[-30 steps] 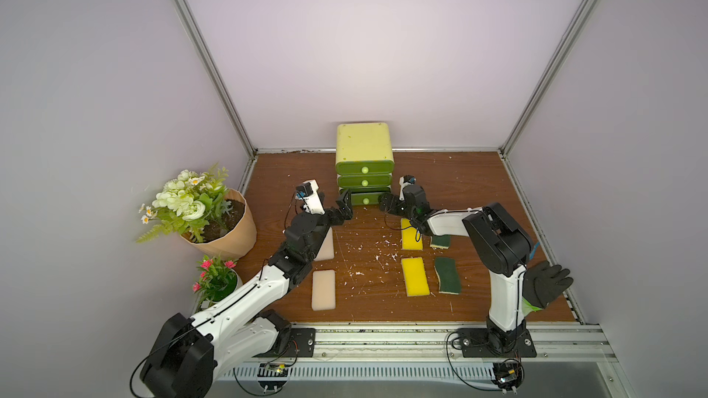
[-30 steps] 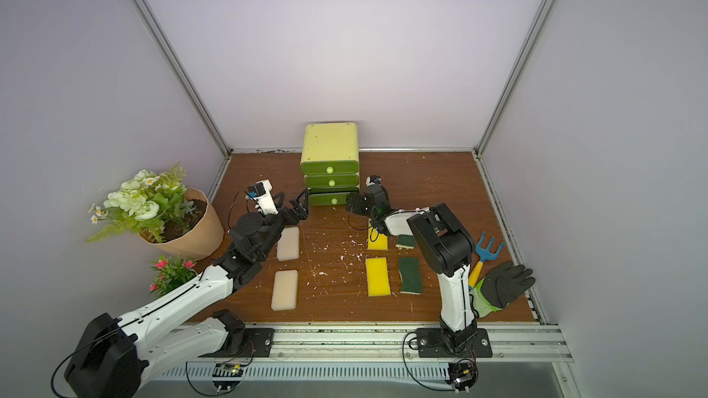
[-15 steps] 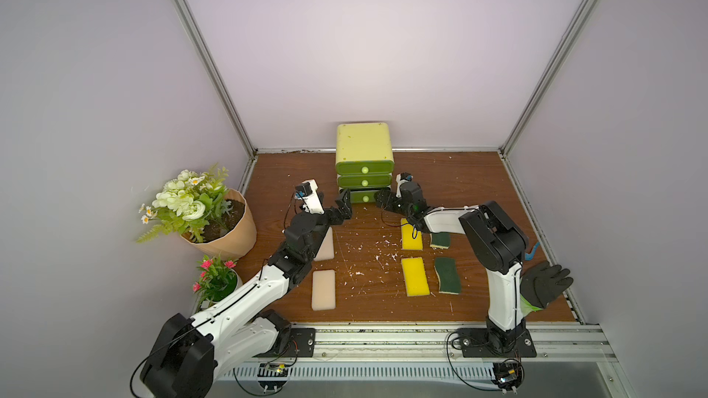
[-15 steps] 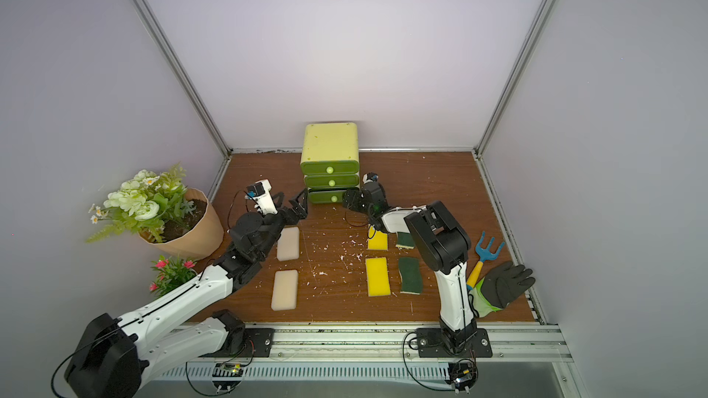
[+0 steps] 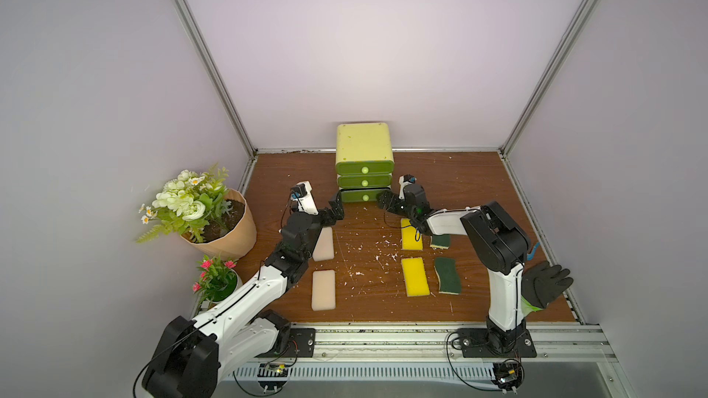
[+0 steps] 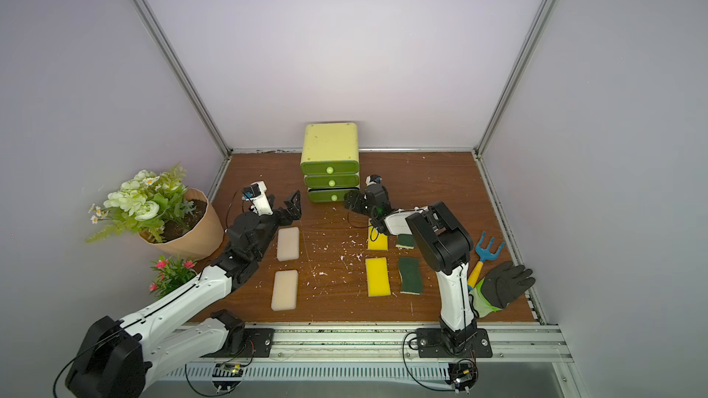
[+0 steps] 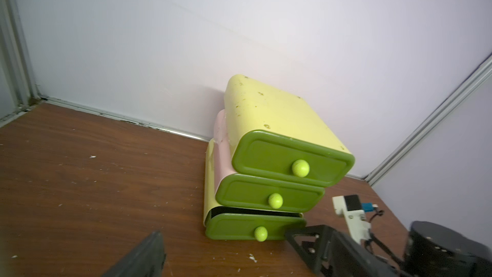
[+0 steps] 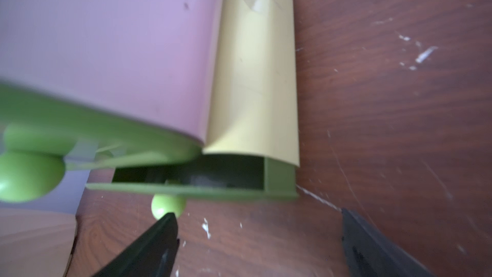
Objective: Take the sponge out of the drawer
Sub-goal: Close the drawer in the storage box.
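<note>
The yellow drawer unit (image 5: 364,143) stands at the back wall with three green drawers. Its bottom drawer (image 5: 362,196) (image 7: 234,226) is pulled out a narrow gap. The right wrist view shows only a dark interior behind the drawer's front (image 8: 191,189), so the sponge inside is hidden. My left gripper (image 5: 334,208) (image 7: 231,251) is open, well above the bottom drawer's left corner. My right gripper (image 5: 383,201) (image 8: 255,235) is open at its right corner. One of its fingertips (image 8: 162,231) is beside the knob (image 8: 167,205), with nothing between the fingers.
Loose on the wooden floor lie two beige sponges (image 5: 323,244), two yellow sponges (image 5: 417,276) and two green pads (image 5: 448,275), with white crumbs between them. A flower pot (image 5: 230,235) and a small pink plant (image 5: 216,273) stand left. A black glove (image 5: 544,287) and garden fork (image 6: 484,254) lie right.
My right gripper has stayed at the bottom drawer's right corner. The left arm has moved a little to the left.
</note>
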Controlling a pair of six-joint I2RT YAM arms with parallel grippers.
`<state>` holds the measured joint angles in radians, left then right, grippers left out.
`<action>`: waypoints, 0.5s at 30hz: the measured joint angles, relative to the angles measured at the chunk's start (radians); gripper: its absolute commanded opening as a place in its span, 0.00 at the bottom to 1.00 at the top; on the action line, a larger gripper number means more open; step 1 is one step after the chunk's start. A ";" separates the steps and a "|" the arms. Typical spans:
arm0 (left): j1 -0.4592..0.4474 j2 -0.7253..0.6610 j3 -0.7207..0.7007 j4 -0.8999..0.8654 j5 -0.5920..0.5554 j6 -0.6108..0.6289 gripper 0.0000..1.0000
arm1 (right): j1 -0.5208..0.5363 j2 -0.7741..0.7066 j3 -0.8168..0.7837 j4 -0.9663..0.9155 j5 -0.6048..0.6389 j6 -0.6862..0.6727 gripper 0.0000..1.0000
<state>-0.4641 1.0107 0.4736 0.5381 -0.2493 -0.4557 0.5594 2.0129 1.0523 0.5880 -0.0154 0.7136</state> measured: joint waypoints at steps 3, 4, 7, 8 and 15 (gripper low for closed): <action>0.002 -0.020 -0.019 -0.019 -0.027 0.048 0.99 | 0.000 -0.082 -0.065 0.000 0.010 -0.013 0.99; 0.002 -0.026 -0.025 -0.021 -0.034 0.066 0.99 | 0.000 -0.113 -0.084 0.001 0.012 -0.020 0.99; 0.002 -0.047 -0.050 -0.019 -0.072 0.113 0.99 | 0.000 -0.220 -0.135 0.002 0.032 -0.054 0.99; 0.002 -0.054 -0.064 -0.012 -0.090 0.129 0.99 | 0.000 -0.259 -0.154 0.007 0.045 -0.070 0.99; 0.002 -0.119 -0.203 0.077 -0.203 0.243 0.99 | -0.001 -0.507 -0.304 0.015 0.169 -0.212 0.99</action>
<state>-0.4622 0.8921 0.2707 0.6151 -0.4522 -0.2123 0.5587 1.5055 0.7483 0.6033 0.1539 0.5014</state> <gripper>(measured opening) 0.994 0.988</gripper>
